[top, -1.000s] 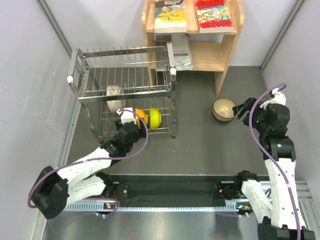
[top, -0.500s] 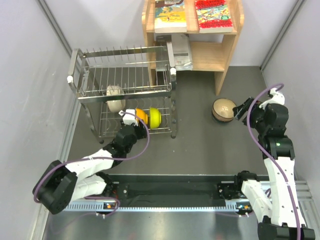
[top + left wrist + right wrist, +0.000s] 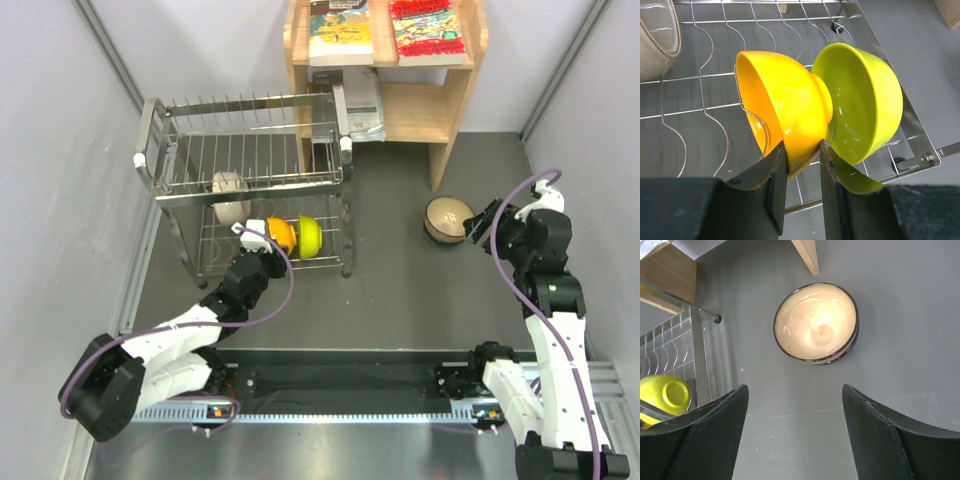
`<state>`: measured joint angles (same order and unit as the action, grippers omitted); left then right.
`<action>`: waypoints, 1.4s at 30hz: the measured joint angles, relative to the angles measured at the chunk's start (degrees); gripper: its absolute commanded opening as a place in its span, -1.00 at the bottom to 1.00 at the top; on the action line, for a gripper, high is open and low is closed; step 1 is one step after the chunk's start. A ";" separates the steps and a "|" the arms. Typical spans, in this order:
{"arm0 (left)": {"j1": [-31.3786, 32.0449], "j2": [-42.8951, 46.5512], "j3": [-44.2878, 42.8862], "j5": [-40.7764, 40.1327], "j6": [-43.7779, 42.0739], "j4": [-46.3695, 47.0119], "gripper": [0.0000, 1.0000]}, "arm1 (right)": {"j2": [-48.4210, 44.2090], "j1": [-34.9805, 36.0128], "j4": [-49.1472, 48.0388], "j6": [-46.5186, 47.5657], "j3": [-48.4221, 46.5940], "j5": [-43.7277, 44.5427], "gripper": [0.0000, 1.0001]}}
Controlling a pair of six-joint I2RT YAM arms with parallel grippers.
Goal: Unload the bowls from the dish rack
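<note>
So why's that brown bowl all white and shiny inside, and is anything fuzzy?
Right wrist: glare whitens the brown bowl's inside, and the near fingers look blurred. Left wrist: the orange bowl is sharp, glints on the cream bowl. Top external: the rack's wires gleam.

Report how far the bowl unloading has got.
Done: the pinkish-brown bowl sits upright on the table, out of the dish rack. In hand: the left gripper pinches the orange bowl by its rim on the lower tier. Left: that one, the yellow-green bowl beside it and the cream-white bowl.
</note>
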<state>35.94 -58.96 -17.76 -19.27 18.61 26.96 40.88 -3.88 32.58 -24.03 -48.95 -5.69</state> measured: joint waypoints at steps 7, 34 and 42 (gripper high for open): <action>0.00 0.07 0.00 0.09 -0.02 0.02 -0.77 | -0.20 0.00 0.00 0.00 0.22 0.02 0.50; -0.66 1.03 0.63 -0.76 2.34 3.96 -0.77 | 0.11 0.00 -0.15 0.00 0.35 0.02 0.50; -1.22 4.46 -0.68 -2.91 0.57 6.21 -0.77 | 0.09 0.00 -0.22 0.00 1.38 0.00 0.50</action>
<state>34.72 -54.50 -18.44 -22.17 19.18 33.17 40.97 -3.88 32.36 -24.03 -47.57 -5.69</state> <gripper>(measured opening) 0.127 0.753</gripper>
